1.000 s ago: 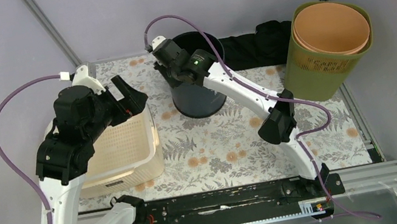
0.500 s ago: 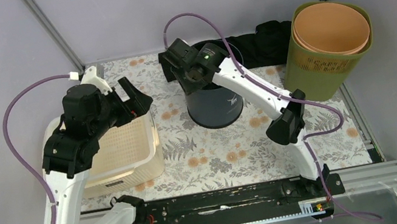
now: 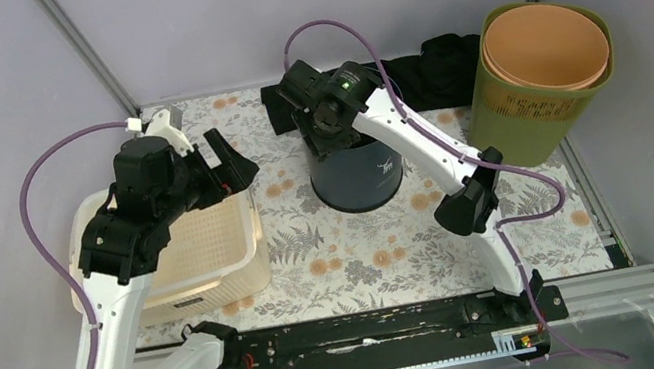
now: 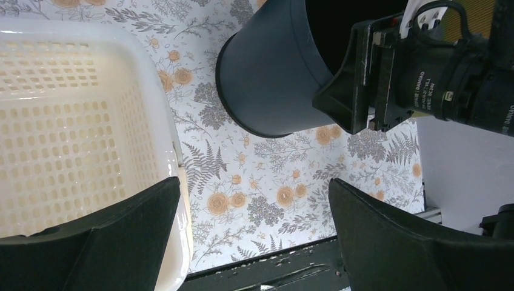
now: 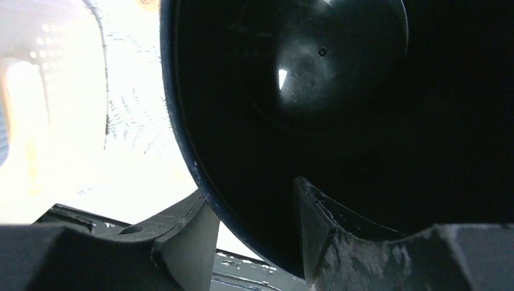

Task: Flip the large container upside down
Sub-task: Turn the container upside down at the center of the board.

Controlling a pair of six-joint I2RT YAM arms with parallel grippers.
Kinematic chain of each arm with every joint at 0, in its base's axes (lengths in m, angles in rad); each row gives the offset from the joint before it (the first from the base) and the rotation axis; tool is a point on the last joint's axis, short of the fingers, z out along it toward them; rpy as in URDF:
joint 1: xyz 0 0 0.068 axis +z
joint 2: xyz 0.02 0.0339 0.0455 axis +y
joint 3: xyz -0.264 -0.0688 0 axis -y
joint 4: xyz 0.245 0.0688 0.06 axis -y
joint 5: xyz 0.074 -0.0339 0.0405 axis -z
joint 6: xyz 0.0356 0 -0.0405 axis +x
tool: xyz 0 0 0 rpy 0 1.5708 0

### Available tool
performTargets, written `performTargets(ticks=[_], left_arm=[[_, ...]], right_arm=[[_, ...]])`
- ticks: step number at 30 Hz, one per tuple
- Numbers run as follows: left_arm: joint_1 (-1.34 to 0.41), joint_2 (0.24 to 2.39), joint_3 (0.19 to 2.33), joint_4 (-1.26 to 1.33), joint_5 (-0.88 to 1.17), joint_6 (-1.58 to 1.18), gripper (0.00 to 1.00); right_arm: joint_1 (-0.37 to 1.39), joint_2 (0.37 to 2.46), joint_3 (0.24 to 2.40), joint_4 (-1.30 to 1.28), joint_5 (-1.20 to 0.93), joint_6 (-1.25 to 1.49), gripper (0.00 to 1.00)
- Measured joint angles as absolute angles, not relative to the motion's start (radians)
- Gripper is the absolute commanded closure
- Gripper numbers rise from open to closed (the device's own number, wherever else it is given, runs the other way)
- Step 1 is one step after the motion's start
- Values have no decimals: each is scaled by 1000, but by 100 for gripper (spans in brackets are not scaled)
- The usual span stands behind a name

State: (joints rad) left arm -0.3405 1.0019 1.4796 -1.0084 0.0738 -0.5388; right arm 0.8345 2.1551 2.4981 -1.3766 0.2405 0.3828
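Observation:
The large container is a dark navy bin (image 3: pixel 360 179) standing upright at the back middle of the floral mat, mouth up. My right gripper (image 3: pixel 322 134) sits on its left rim. In the right wrist view one finger is outside the wall and the other inside the dark interior (image 5: pixel 315 73), and the gripper (image 5: pixel 251 194) is still closing on the rim. My left gripper (image 3: pixel 233 163) is open and empty, hovering between the basket and the bin. The left wrist view shows the gripper (image 4: pixel 253 185) above bare mat, with the bin (image 4: pixel 267 79) ahead of it.
A cream perforated basket (image 3: pixel 250 259) stands at the left, under my left arm; its rim also shows in the left wrist view (image 4: pixel 162 115). A green bin (image 3: pixel 526 124) holding an orange liner (image 3: pixel 547 44) stands at the back right. A black cloth (image 3: pixel 429 65) lies behind the navy bin.
My right gripper has shifted to the right along with the navy bin, which now stands a little further right. My left arm has drifted slightly right, still open.

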Motion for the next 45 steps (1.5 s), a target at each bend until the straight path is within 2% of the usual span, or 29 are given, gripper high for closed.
performTargets(ticks=[4,9,13,16,31,38,45], left_arm=[[-340,1002,1469,-1007,82,-539,0],[-340,1002,1461,-1004,83,-539,0],[-340,1002,1454,-1002,83,-539,0],[-340,1002,1450,-1001,84,-539,0],[-340,1008,1448,-997,90,-529,0],[-340,1013,1448,-997,92,-523,0],[-340,1012,1448,-997,97,-520,0]], right_arm=[[831,2173,2529,-1376,219,375,48],[827,2186,2528,-1346,189,352,59],[826,2195,2526,-1322,162,318,78],[825,2195,2521,-1298,143,288,99],[751,2134,2451,-1245,76,338,100],[656,1955,2285,-1095,19,448,100],[645,1750,2067,-846,-52,593,100]])
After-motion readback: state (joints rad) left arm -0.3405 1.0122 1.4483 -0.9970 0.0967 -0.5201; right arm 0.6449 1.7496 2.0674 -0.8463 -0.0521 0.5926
